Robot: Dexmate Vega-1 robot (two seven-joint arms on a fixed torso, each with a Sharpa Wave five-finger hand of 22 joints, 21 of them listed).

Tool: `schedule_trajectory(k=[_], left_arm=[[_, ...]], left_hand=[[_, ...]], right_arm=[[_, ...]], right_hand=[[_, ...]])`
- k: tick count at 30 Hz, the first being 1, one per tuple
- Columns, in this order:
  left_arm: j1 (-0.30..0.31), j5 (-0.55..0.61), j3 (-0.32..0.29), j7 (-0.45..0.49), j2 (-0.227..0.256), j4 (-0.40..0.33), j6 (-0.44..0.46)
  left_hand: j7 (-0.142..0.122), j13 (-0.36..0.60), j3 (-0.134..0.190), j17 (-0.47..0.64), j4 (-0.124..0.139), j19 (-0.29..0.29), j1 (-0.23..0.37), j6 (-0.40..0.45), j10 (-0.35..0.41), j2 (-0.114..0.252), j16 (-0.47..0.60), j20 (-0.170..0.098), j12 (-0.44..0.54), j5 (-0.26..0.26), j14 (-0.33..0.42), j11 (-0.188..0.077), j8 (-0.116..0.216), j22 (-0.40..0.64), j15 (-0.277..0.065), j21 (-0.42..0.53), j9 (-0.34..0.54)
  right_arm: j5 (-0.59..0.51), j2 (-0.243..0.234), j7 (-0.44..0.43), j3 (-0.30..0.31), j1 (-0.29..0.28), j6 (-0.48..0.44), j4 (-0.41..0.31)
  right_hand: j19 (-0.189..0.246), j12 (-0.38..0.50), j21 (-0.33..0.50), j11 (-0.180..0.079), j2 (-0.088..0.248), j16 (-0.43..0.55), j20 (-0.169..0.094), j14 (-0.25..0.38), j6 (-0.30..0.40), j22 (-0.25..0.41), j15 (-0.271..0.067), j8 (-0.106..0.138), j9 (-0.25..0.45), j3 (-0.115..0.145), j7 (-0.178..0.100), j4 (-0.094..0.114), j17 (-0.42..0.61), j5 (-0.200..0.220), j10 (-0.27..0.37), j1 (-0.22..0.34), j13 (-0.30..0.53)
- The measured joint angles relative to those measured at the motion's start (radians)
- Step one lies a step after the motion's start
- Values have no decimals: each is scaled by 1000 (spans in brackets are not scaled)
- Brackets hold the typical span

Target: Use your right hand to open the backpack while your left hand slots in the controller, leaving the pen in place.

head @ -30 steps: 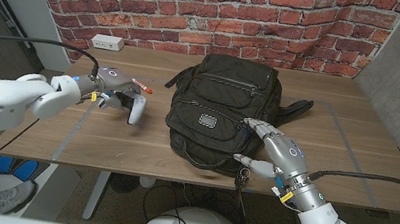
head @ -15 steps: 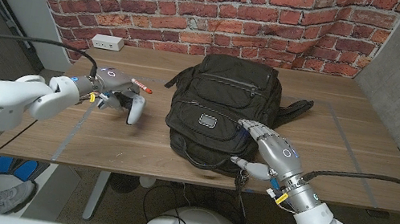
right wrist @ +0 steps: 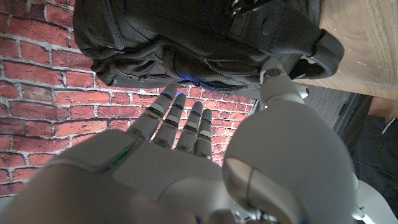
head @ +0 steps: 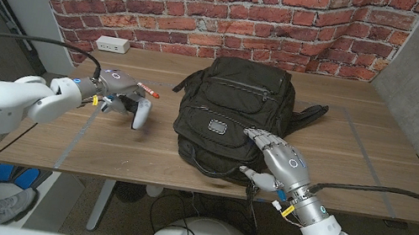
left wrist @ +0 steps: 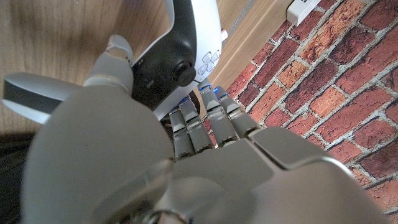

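- The backpack (head: 230,121) lies on the wooden table (head: 374,154), about midway along its length and reaching close to the front edge; as far as the head view shows, its zips look closed, so I judge the opening step not yet done
- The right hand (head: 277,161) rests on the backpack's near right side, fingers extended across the fabric and the thumb low by the front corner; it grasps nothing that I can make out, and in the right wrist view the fingertips (right wrist: 166,99) lie against the bag's seam
- The controller (head: 140,111) is held in the left hand above the table's left part, well apart from the backpack, so the slotting-in is wholly left to do
- The left hand (head: 114,90) is bent over the controller, and in the left wrist view its thumb and fingers (left wrist: 214,112) sit on either side of the white body, holding it
- The pen (head: 147,88), red-tipped, lies just behind the left hand toward the table's back edge, untouched, as the task wants
- A white power strip (head: 112,44) sits at the back left corner
- Count: one backpack, one controller, one pen, one power strip, two robot hands
- My judgement: early stage, both hands in position, nothing yet opened, but the controller already lifted
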Motion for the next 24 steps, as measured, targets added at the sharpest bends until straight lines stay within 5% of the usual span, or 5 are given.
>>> schedule_trajectory(k=[24], left_arm=[[-40,2,26,2,-35,23,-6]], left_hand=[[2,4,4,-5,-4,0,0,2,2,0,-7,0,-6,0,2,2,0,0,2,0,3]], right_arm=[[-99,-2,-44,-82,71,-59,52]], right_hand=[[56,43,5,-40,13,65,-3,106,164,0,-2,89,14,-6,-44,14,31,0,148,92,26]])
